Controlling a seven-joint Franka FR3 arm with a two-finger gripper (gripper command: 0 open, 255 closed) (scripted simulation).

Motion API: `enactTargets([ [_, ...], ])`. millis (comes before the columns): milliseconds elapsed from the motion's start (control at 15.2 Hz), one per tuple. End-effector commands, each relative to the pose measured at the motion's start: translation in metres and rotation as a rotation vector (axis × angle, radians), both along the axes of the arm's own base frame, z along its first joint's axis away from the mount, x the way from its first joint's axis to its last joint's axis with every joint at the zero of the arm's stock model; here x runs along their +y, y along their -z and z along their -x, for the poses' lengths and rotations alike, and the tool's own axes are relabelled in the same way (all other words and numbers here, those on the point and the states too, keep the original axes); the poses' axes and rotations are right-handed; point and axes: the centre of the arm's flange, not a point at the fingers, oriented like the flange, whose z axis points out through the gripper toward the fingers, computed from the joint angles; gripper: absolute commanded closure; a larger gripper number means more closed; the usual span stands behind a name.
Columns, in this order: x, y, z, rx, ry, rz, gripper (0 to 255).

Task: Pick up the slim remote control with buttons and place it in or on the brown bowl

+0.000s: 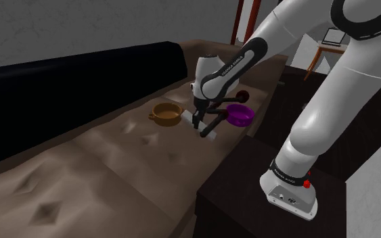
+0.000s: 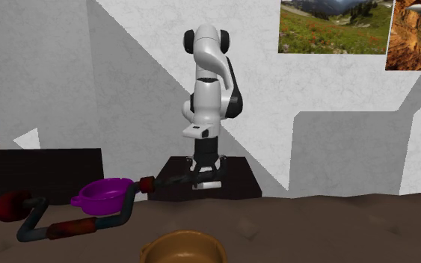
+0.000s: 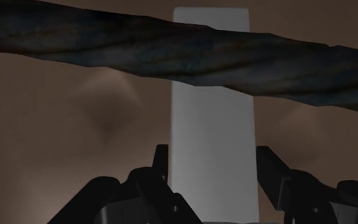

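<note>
The remote (image 3: 212,127) is a plain pale grey slab with no buttons drawn. My black gripper (image 3: 212,184) is shut on its near end, with one finger (image 3: 161,168) on each long side. In the shoulder view the gripper (image 1: 199,124) points down at the brown couch seat and the remote (image 1: 210,134) shows pale just beneath it. The brown bowl (image 1: 166,113) sits on the seat a short way to the shoulder view's left of the gripper. In the second exterior view the bowl (image 2: 184,249) is at the bottom edge.
A dark twisted tube with red ends (image 3: 171,44) crosses in front of the remote's far part and bends around the gripper (image 1: 217,116). A purple bowl (image 1: 240,113) lies right of the gripper, beside the tube (image 2: 74,226). The dark stand (image 1: 270,203) borders the couch.
</note>
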Motion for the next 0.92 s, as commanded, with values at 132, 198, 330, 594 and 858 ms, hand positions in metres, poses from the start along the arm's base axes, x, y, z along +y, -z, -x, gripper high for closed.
enactTargets([
  [132, 0.0, -0.022, 0.0, 0.0, 0.0, 0.0, 255],
  [198, 0.0, -0.027, 0.0, 0.0, 0.0, 0.0, 255],
  [330, 0.0, -0.038, 0.0, 0.0, 0.0, 0.0, 255],
  [594, -0.005, -0.044, -0.039, 0.0, 0.0, 0.0, 255],
  [858, -0.013, -0.045, -0.091, 0.0, 0.0, 0.0, 255],
])
